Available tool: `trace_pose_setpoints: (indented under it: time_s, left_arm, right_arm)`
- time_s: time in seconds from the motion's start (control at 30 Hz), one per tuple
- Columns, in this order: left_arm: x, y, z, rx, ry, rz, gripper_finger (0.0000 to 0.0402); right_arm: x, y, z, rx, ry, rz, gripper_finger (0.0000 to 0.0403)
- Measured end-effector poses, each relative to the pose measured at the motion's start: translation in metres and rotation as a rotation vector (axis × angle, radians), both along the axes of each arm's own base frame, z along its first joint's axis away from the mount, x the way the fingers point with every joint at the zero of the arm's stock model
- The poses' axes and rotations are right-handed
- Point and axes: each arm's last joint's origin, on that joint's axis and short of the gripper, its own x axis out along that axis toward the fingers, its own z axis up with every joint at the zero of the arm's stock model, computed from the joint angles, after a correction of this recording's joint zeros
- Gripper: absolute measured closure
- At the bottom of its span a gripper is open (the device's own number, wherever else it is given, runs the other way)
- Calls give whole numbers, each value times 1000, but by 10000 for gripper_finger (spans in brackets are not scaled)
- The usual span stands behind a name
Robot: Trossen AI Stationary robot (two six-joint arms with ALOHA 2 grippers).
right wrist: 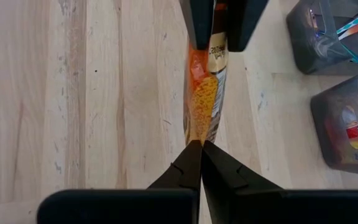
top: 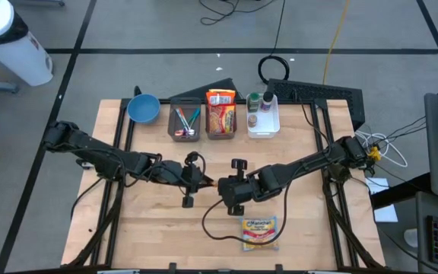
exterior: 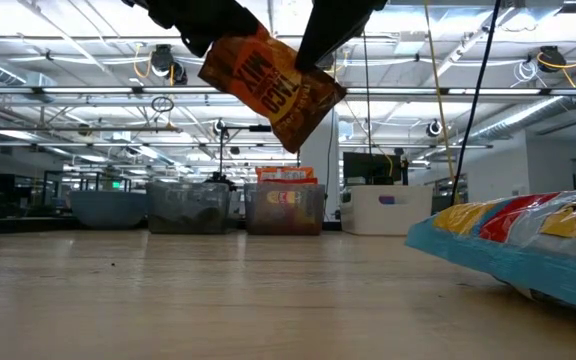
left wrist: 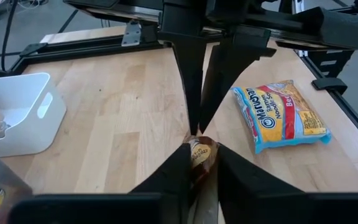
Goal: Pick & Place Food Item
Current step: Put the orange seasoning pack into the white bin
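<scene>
At the far left of the row along the desk's back edge sits a blue bowl. Beside it is a dark bin of utensils, then a dark bin holding noodle packets, then a white bin with small jars.

In front of that row, the left arm reaches in from the left side of the desk. The left end effector is closed narrowly on one end of an orange snack packet, its fingers pinching the foil edge in the left wrist view.

Meeting it at mid-desk, the right end effector grips the opposite end of the same packet, its fingers pressed together on the crimped seam. So the packet hangs tilted in the air between the two end effectors, clear of the desk surface (the low view shows open space beneath it).

Further right and nearer the front edge, a blue-and-yellow ramen packet lies flat on the wood, apart from both arms. A black cable loops across the desk just beside it.
</scene>
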Motion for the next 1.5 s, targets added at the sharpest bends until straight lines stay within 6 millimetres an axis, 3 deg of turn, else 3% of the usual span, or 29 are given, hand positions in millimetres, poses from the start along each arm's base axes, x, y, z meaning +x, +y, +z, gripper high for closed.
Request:
trace_pose_setpoints:
  time_s: [0.33,0.63,0.87,1.0,1.33,1.5]
  left_arm:
    - [0,0,0,-5,1,-9,395]
    - [0,-2,0,-3,3,-72,396]
    - [0,-2,0,4,3,-83,397]
    - [0,-2,0,8,4,-85,397]
    - [-3,-1,-6,35,66,-67,397]
    - [-5,1,-10,59,112,-38,398]
  right_arm:
    - [0,0,0,0,-1,0,403]
    - [1,1,0,13,-9,6,403]
    - [6,5,3,77,-39,104,393]
    - [7,5,4,66,-55,110,354]
    - [6,4,5,-41,-95,19,190]
    - [2,2,12,-88,-102,20,144]
